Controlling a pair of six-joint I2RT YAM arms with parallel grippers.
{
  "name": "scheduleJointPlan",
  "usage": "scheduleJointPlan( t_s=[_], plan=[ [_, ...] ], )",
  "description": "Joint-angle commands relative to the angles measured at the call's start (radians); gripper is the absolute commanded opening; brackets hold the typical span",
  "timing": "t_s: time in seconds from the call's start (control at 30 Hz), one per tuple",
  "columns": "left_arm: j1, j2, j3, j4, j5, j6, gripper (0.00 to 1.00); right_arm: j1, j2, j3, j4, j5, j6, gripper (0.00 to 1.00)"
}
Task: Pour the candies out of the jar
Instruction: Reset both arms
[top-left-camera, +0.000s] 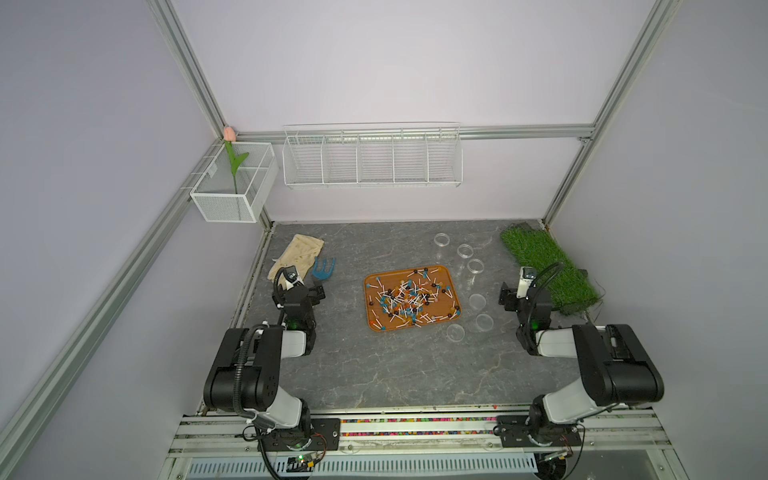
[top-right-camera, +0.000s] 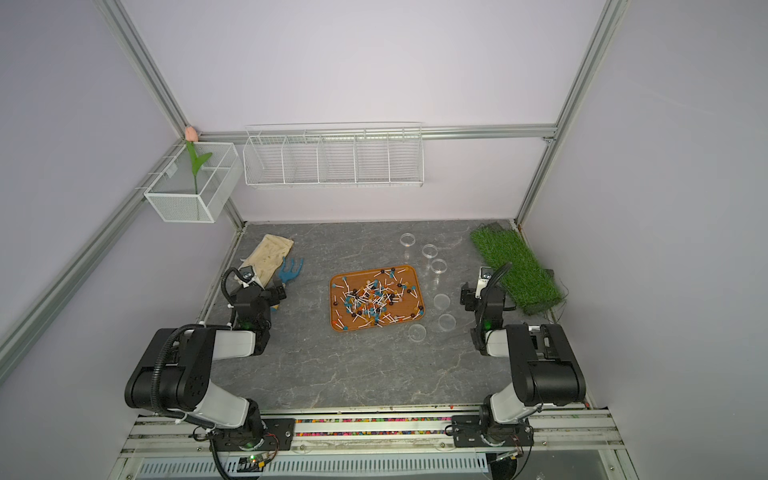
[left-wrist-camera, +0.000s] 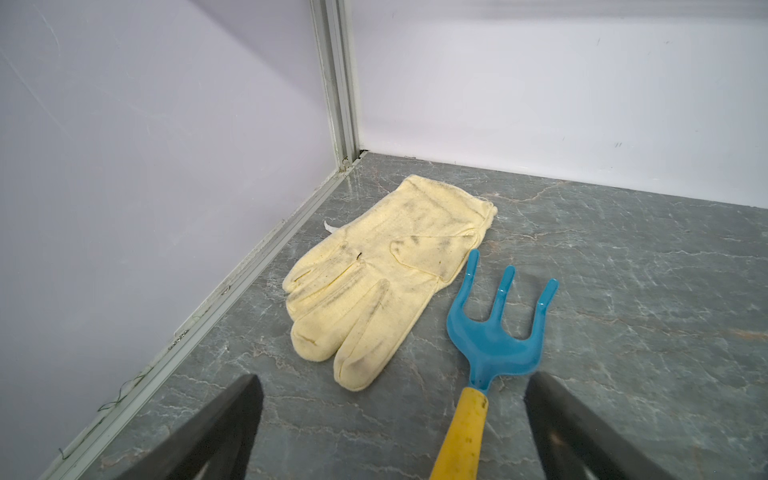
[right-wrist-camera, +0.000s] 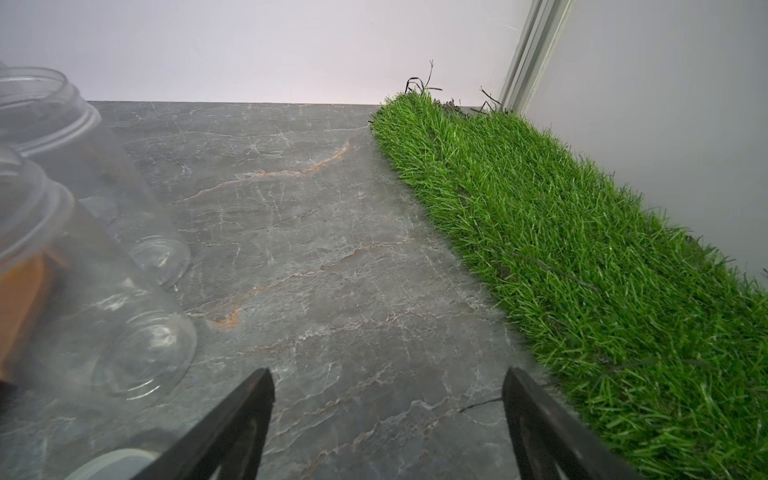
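Left fingers (left-wrist-camera: 224, 428) and right fingers (right-wrist-camera: 237, 424) apart, empty; candies (top-left-camera: 405, 297) on tray (top-left-camera: 392, 279), sticks every direction.

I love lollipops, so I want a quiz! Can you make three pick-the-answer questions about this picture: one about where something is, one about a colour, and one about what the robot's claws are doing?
1. Where are the candies?
A) in the wire basket
B) on the orange tray
C) on the grass mat

2. What colour is the head of the rake?
A) red
B) blue
C) white

3. How are the left gripper and right gripper?
A) both open
B) both shut
C) one open, one shut

Answers:
1 B: both top views show them scattered across the tray.
2 B: the three-pronged head is blue, on a yellow handle.
3 A: each wrist view shows its fingers spread wide apart.
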Motion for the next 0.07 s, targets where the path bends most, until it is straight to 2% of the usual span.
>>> scheduleJointPlan(
  t_s=[0.0, 0.03],
  plan=[
    [0.001, 0.009, -0.012, 0.031, 0.012, -0.007, 0.99, 0.001, -0.004, -0.002, 0.022, 0.002, -0.008, 0.89],
    [0.001, 0.009, -0.012, 0.031, 0.011, -0.007, 0.99, 0.001, -0.005, -0.004, 0.022, 0.004, -0.009, 0.89]
  ],
)
